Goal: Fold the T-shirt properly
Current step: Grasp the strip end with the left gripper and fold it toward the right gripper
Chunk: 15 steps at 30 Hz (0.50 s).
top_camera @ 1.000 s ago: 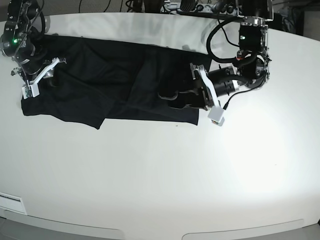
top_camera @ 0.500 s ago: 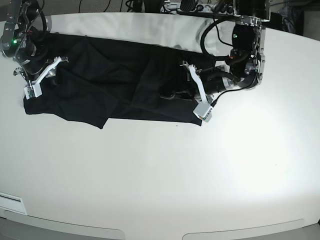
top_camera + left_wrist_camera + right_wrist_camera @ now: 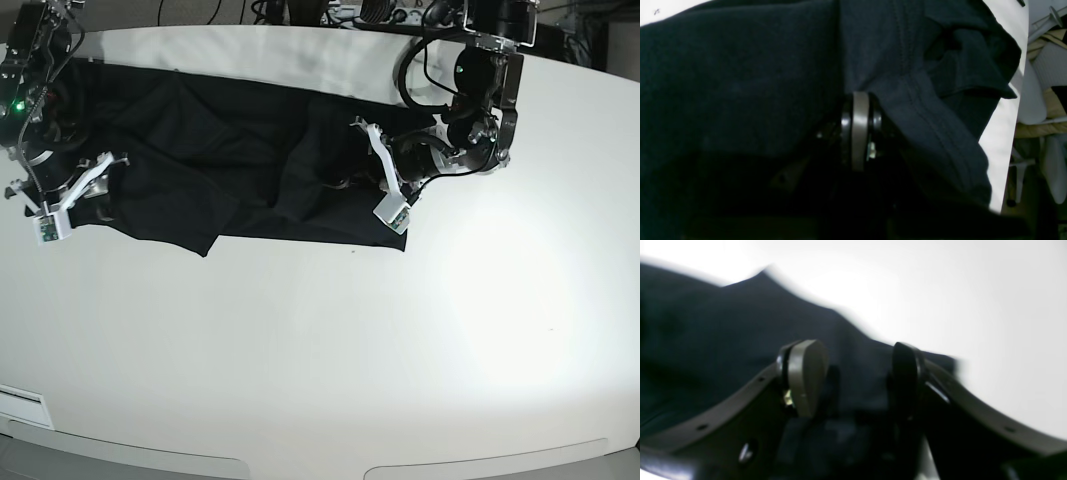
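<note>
**A:** Base view first: the shirt (image 3: 230, 160) lies crumpled across the far half of the table (image 3: 330, 340), spread left to right, with a loose flap hanging toward the near edge around the middle. Both arms sit at its ends.

**B:** And the left gripper (image 3: 385, 185)?

**A:** Clenched. Its wrist view shows the pads pressed together with a seamed fold of cloth (image 3: 923, 110) bunched right against them, so I judge it has the shirt's edge pinched, though the bite itself is dark and hard to read.

**B:** The right gripper (image 3: 853, 376)?

**A:** Jaws apart, cloth lying between the pads (image 3: 805, 373). That picture is blurred, so I can't say whether it touches the fabric. Nothing is held on that side.

**B:** So how should this grab go?

**A:** The right side needs a bite that matches the left: take the hem at the corner, one layer if it can be isolated, and close fully before any lift. Then raise both ends together and evenly, keeping the cloth taut between them so the wrinkles and that stray flap fall out before the fold is laid.
</note>
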Tool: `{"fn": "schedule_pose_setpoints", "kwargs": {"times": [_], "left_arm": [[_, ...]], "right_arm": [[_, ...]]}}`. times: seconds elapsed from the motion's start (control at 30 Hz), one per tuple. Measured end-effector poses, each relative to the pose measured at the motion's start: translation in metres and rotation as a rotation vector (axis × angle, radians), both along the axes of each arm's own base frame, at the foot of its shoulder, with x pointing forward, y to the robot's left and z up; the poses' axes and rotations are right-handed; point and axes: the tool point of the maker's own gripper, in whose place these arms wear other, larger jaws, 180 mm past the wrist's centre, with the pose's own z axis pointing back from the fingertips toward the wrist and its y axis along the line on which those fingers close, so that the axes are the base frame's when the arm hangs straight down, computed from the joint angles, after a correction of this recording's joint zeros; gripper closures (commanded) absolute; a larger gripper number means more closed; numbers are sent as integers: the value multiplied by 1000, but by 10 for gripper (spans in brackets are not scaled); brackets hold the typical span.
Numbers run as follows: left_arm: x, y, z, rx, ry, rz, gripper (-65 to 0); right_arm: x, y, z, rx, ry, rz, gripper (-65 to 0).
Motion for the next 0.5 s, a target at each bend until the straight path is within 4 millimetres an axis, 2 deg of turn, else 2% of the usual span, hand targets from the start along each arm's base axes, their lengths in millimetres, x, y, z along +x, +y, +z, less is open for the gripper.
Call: {"fn": "schedule_pose_setpoints", "kwargs": {"times": [0.07,0.13,0.23,0.33,0.5], "left_arm": [[1,10,-1,17,0,8,0],[2,22,-1,34,-5,11,0],[7,37,0,64,-15,22,0],[10,50,2,76,-18,41,0],[12,64,4,86,-5,59,0]], "right_arm": [[-6,-30,-2,-61,36,-103,-367],[-16,-52,-9,-65,83,-167,-367],[-31,-72,-23,32,144,-231,-367],[-44,-75,-35,208,184,-241,-367],[-59,-50,-61,500,252,-194,-367]]}}
